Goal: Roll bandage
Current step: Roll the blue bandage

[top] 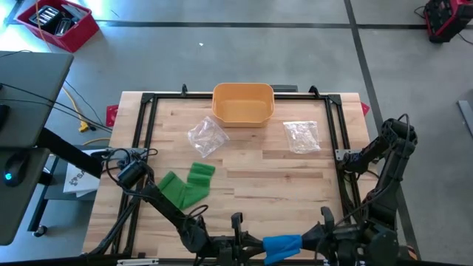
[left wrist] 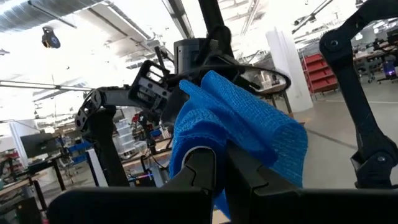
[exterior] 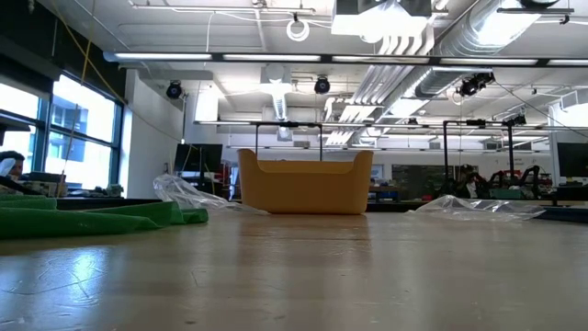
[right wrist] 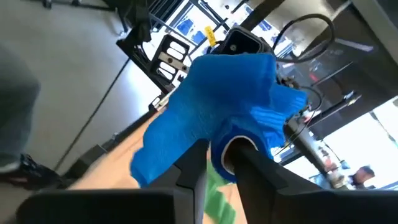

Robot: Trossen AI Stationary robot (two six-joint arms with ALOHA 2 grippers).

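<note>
Over the near edge of the table [top: 244,185], the blue bandage [top: 282,246] hangs between both arms. The left gripper [left wrist: 219,163] is pressed together, pinching its cloth; the right gripper [right wrist: 219,163] is closing on the rolled end. If the pinch slips, the loose folds could unwind, or the bandage drop off the edge.

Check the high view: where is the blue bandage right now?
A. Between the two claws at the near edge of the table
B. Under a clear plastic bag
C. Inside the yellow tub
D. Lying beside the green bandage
A: the blue bandage sits between the left claw and the right claw at the table's near edge, the left closed on it, the right still closing.
</note>
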